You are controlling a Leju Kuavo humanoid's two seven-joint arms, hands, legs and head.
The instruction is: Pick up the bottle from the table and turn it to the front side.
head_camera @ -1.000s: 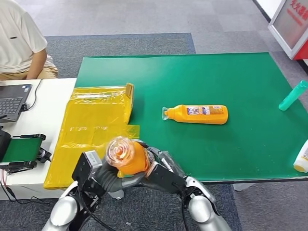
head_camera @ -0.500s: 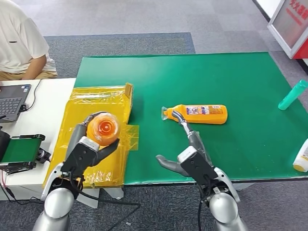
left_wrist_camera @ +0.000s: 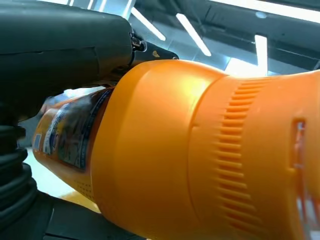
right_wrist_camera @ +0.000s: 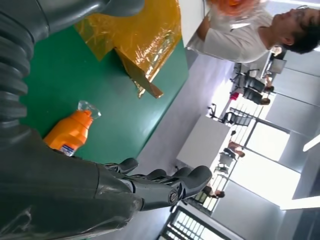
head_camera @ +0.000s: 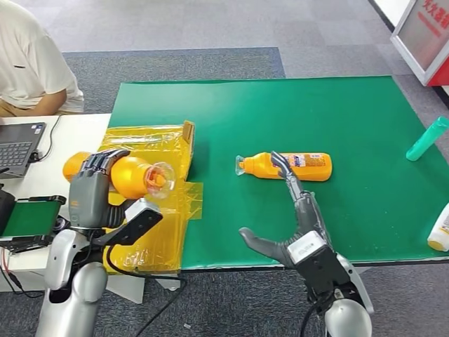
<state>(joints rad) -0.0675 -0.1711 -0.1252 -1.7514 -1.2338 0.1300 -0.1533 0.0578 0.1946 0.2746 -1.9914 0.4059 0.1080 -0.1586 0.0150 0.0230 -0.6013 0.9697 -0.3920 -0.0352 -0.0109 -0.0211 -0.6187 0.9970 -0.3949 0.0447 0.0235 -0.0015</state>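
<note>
place: office/lab | cues: grey carpet tiles [head_camera: 175, 28]; laptop [head_camera: 18, 146]; swivel chairs [right_wrist_camera: 247, 85]; ceiling strip lights [left_wrist_camera: 190, 32]

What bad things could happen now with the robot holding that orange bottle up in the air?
The left hand holds the orange bottle lying sideways above the yellow bag. It might slip out and drop if the fingers loosen while turning. The right hand is open, with fingers stretched close to the second bottle on the green mat, so it could bump that bottle and make it roll.

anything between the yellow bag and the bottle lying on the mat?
Nothing: bare green mat separates the yellow bag from the lying bottle, per the head view.
</note>
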